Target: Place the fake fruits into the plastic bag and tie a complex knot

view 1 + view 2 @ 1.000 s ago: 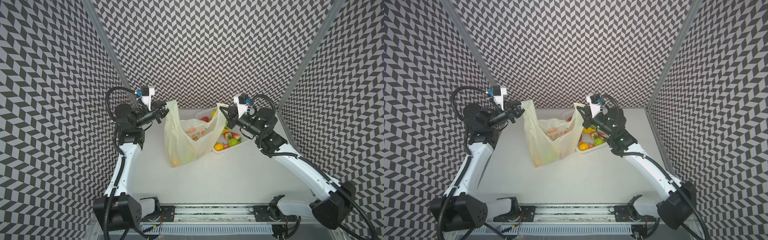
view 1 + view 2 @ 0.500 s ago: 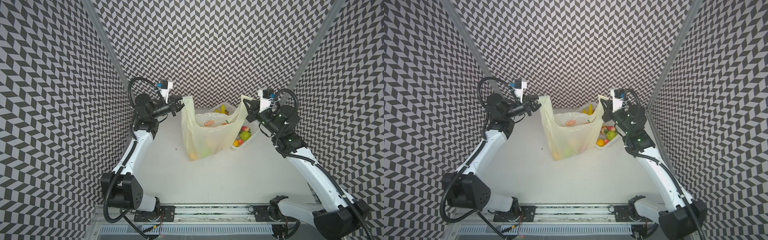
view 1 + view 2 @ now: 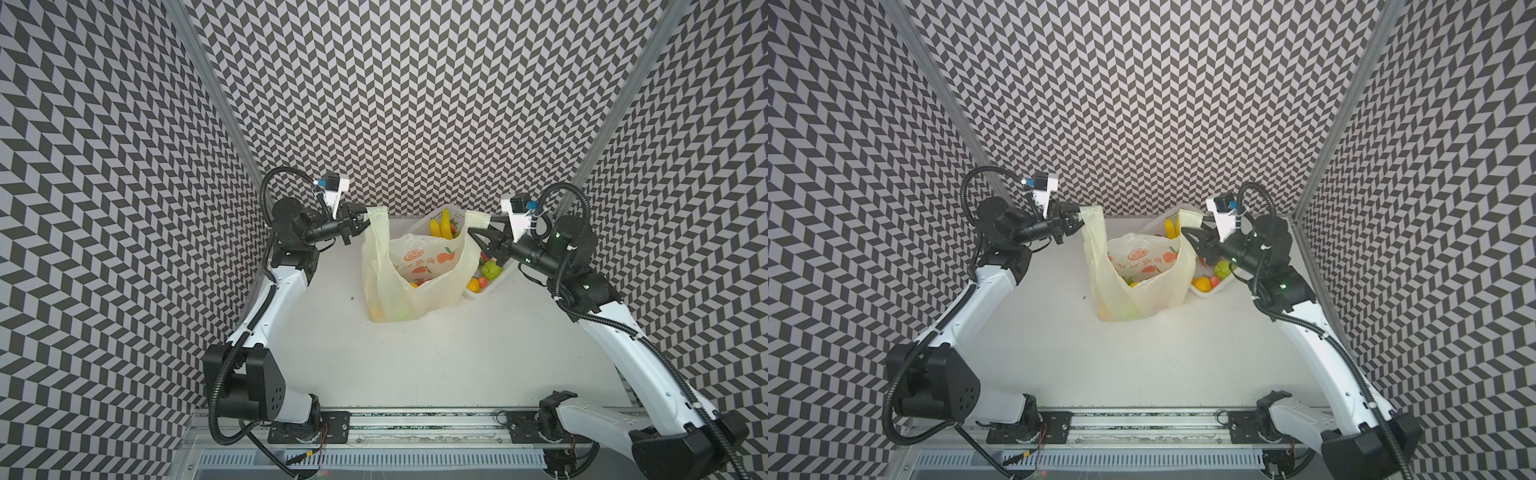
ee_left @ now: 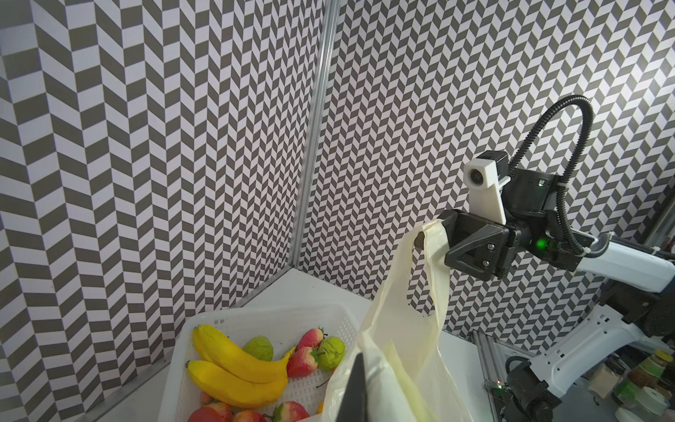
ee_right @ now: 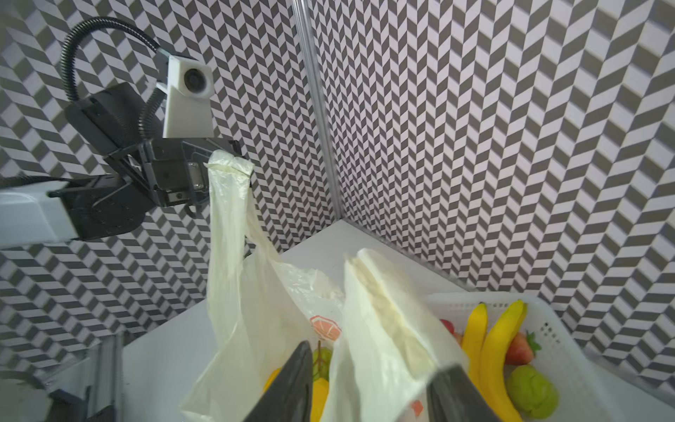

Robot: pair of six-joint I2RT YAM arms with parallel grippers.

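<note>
Thin crinkly plastic bag (image 3: 409,266): one handle pinched in left tool (image 3: 361,217), other loose inside spread right tool (image 3: 478,242)

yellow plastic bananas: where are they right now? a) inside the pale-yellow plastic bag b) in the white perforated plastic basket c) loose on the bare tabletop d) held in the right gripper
b: both yellow plastic bananas lie in the white perforated plastic basket, which stands next to the pale-yellow plastic bag; they are not in the bag.
</note>
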